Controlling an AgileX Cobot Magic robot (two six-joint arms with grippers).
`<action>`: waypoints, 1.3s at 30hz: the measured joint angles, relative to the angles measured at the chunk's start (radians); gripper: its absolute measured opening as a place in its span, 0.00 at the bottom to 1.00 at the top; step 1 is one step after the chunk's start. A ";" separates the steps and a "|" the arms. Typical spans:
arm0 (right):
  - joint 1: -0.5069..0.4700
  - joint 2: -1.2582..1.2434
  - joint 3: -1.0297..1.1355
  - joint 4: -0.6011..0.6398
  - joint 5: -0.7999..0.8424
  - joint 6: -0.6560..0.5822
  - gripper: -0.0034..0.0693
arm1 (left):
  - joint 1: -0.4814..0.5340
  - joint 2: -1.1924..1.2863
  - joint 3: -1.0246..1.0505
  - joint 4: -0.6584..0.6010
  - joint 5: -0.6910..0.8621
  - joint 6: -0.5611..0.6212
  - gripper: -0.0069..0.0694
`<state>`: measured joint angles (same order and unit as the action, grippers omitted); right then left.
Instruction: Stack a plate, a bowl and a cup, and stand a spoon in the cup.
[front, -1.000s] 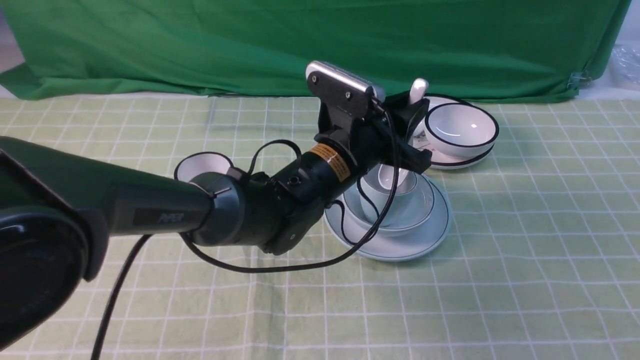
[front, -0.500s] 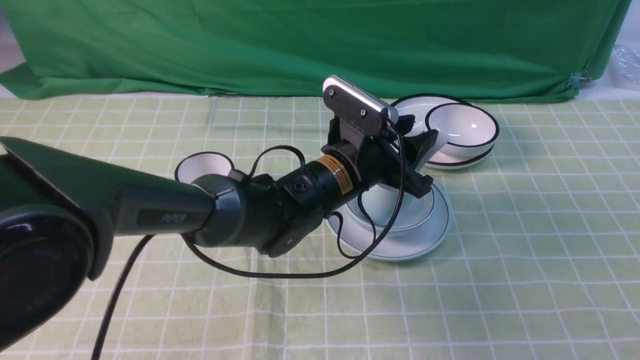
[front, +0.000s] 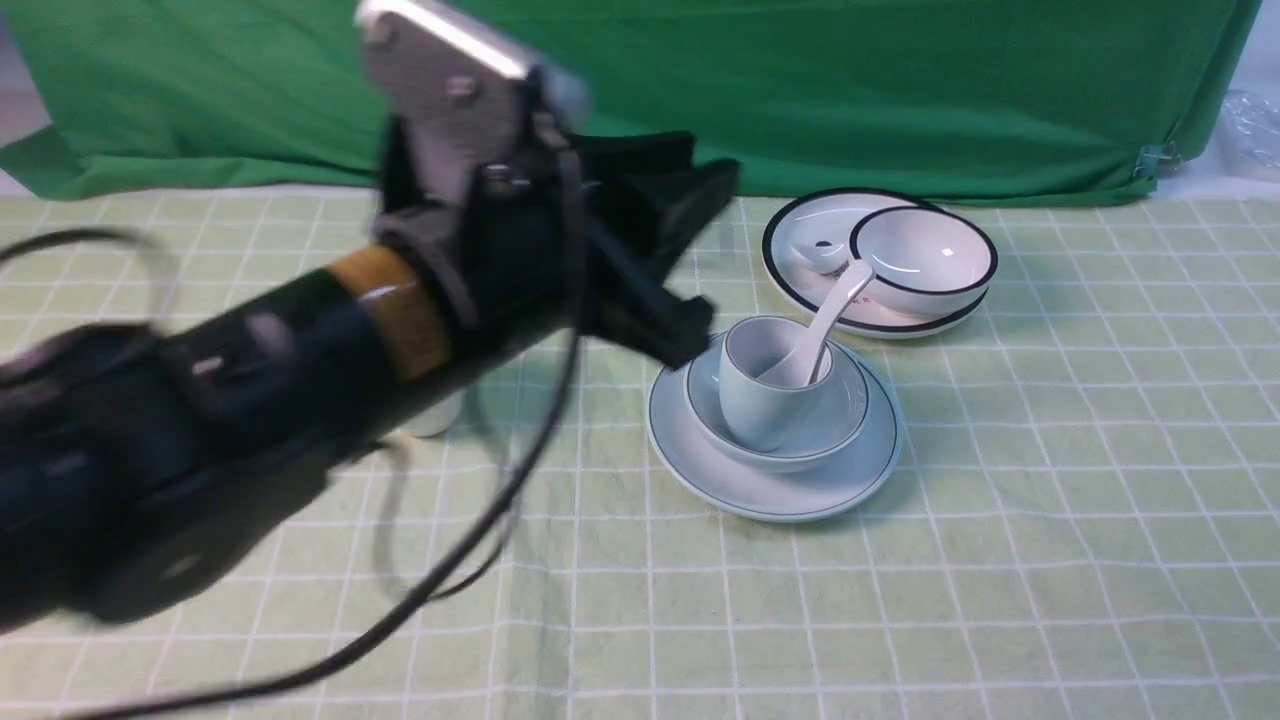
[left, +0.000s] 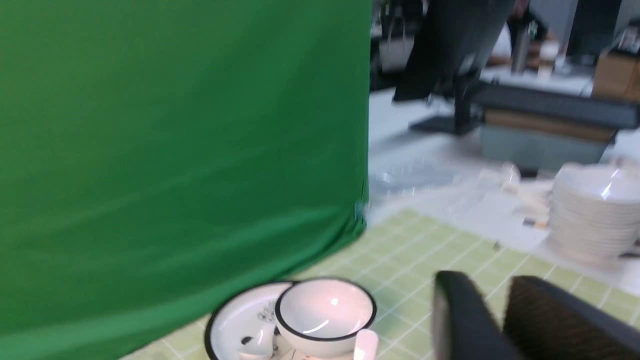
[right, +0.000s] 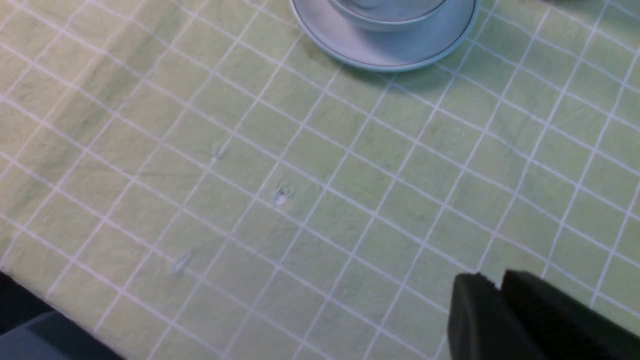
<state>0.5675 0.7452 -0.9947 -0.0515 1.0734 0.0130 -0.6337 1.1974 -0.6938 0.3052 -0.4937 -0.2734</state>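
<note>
Change logged: found left gripper (front: 705, 262) pulled clear of the stack and swung toward the upper left of the front view, heavily motion-blurred. Half a second before, hung directly over the cup, hiding it. Carried nothing away. Could not resolve the opening: smeared in the front view, and in the left wrist view saw the two black fingers (left: 462, 320) close together with only a slim gap, so cannot tell how wide. Saw right gripper (right: 500, 287) only in its own wrist view, fingers pressed together, empty, over bare green checked tablecloth (right: 280, 200).

Meaning: short pale blue-white ceramic soup spoon (front: 836, 305) released and left in the small handleless pale blue-white ceramic cup (front: 757, 405). Judged all four pieces placed and the task complete, bar the arm's retreat.

Stack, recorded right of centre in the front view:
- Wide pale blue-white round ceramic plate (front: 780, 497) flat on the cloth.
- Shallow pale blue-white ceramic bowl (front: 848, 412) centred on it.
- Cup inside the bowl, seemingly a little off square.
- Spoon scoop-down in the cup, handle resting on the rim and pointing to the upper right, toward the black-rimmed white bowl (front: 925, 255) behind.

Leaning rather than upright; judged settled.
</note>
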 joint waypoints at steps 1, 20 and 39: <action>0.000 -0.008 0.007 0.000 -0.003 0.010 0.17 | 0.000 -0.114 0.069 0.000 0.021 -0.007 0.15; 0.000 -0.038 0.042 0.001 -0.008 0.134 0.10 | 0.000 -0.622 0.472 0.000 0.153 0.038 0.10; -0.545 -0.590 0.829 0.269 -0.763 -0.322 0.07 | 0.000 -0.622 0.522 0.000 0.172 0.040 0.10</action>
<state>0.0228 0.1553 -0.1660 0.2171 0.3106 -0.3090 -0.6337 0.5754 -0.1723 0.3052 -0.3219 -0.2338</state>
